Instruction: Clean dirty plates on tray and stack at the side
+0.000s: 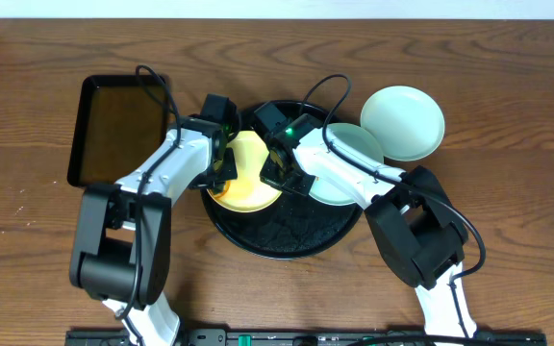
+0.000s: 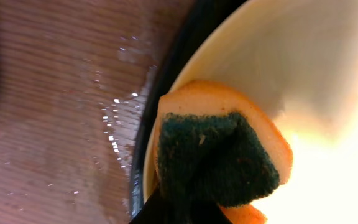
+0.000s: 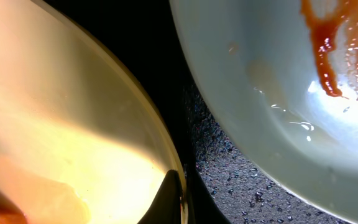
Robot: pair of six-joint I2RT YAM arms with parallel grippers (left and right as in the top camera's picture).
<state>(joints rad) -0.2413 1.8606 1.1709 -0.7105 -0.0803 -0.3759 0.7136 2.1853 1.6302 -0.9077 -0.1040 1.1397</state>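
Even light; blurred, glare-washed wrist close-ups

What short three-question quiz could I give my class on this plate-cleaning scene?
1. True or false: the sponge is over the yellow plate.
2. How many plates lie on the round black tray? A) one B) two C) three
3. Fill in: the red-orange smear is on a ___ plate.
Key: 1 true; 2 B; 3 mint-blue, that is, the mint-blue plate beside the yellow one.
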